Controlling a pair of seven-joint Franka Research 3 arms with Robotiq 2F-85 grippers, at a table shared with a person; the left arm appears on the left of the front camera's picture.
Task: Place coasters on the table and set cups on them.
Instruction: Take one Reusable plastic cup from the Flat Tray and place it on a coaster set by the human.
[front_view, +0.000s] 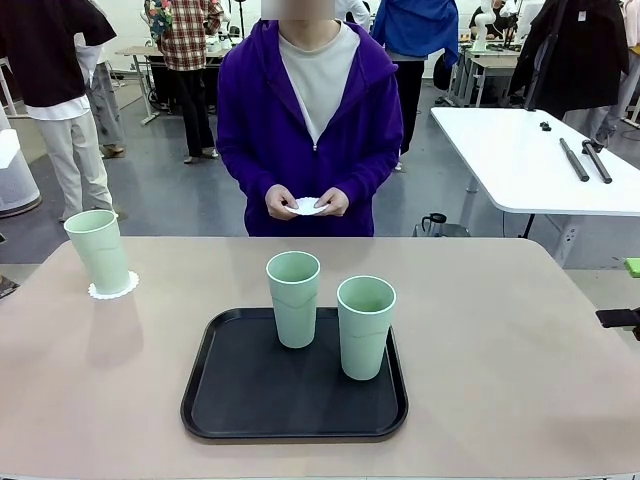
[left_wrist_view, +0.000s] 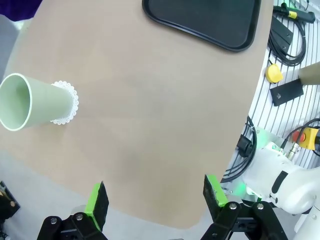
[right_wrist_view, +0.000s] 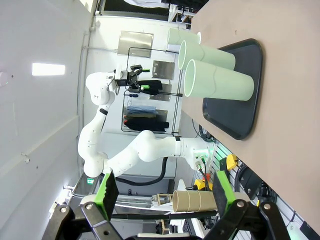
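One placement is done, the first cup (front_view: 100, 250) on its coaster (front_view: 113, 288) at the tabletop (front_view: 500, 340) far left; the second cup (front_view: 293, 298) and third cup (front_view: 366, 325) wait on the black tray (front_view: 200, 400) near centre, another coaster (front_view: 308, 207) sits in the person's hands (front_view: 333, 203), and the left gripper (left_wrist_view: 156, 196) and right gripper (right_wrist_view: 165, 194) show jaws open and empty, with broad bare room right of the tray.

Bright overhead light (soft shadows); wrist-view edges seemingly bowed.

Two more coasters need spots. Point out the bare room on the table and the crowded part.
Bare: the tan table right of the black rectangular tray, and the stretch between that tray and the pale mint-green plastic tumbler on its white lacy doily at far left. Crowded: the tray, where two mint tumblers stand close together.
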